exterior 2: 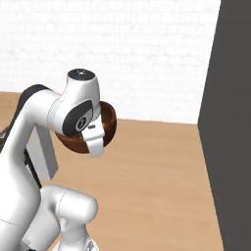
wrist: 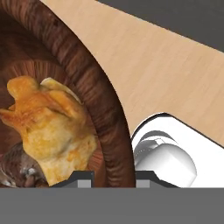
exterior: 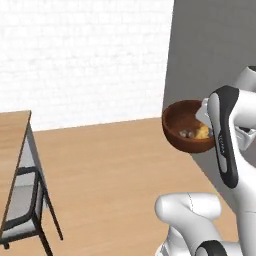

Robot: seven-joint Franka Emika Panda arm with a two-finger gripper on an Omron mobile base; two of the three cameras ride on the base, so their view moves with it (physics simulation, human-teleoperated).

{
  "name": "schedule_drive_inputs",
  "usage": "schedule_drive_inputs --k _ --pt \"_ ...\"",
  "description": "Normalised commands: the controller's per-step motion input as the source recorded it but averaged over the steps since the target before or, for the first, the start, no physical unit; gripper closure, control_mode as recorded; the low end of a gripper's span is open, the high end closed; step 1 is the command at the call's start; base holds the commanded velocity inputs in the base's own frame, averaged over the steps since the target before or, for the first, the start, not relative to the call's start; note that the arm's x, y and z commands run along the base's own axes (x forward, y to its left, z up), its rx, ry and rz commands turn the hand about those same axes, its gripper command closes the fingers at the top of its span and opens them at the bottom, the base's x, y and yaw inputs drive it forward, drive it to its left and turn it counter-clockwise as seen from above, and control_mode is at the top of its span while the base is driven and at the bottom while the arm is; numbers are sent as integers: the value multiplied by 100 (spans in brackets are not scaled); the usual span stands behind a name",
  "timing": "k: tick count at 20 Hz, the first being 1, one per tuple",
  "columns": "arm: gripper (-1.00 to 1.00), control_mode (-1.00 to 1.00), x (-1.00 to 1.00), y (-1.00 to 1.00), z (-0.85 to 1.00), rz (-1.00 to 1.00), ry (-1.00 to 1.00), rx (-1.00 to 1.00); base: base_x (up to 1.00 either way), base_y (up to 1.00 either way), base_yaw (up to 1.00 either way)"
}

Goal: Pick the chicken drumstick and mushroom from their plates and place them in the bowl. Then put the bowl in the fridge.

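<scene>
A light wooden floor point(exterior: 110, 165) spread below a white brick wall point(exterior: 85, 55). At the left a wooden bench point(exterior: 12, 145) stood on dark slanted legs planted on that floor, and a tall grey panel point(exterior 2: 230, 147) rose from it at the right.

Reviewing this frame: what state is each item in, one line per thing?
bowl: lifted off the floor, held at its rim, roughly level.
chicken drumstick: inside the bowl.
mushroom: inside the bowl, beside the drumstick.
gripper: shut on the bowl's rim.
fridge: not in view; door state not visible.
</scene>
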Motion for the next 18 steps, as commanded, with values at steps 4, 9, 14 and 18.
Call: schedule_drive_inputs --k 4,9,14,18 --pt "100 100 0 0 0 0 0 0 0 0 -97" --pt "100 100 0 0 0 0 0 0 0 0 -97" --pt "100 100 0 0 0 0 0 0 0 0 -97" --pt "100 100 0 0 0 0 0 0 0 0 -96"
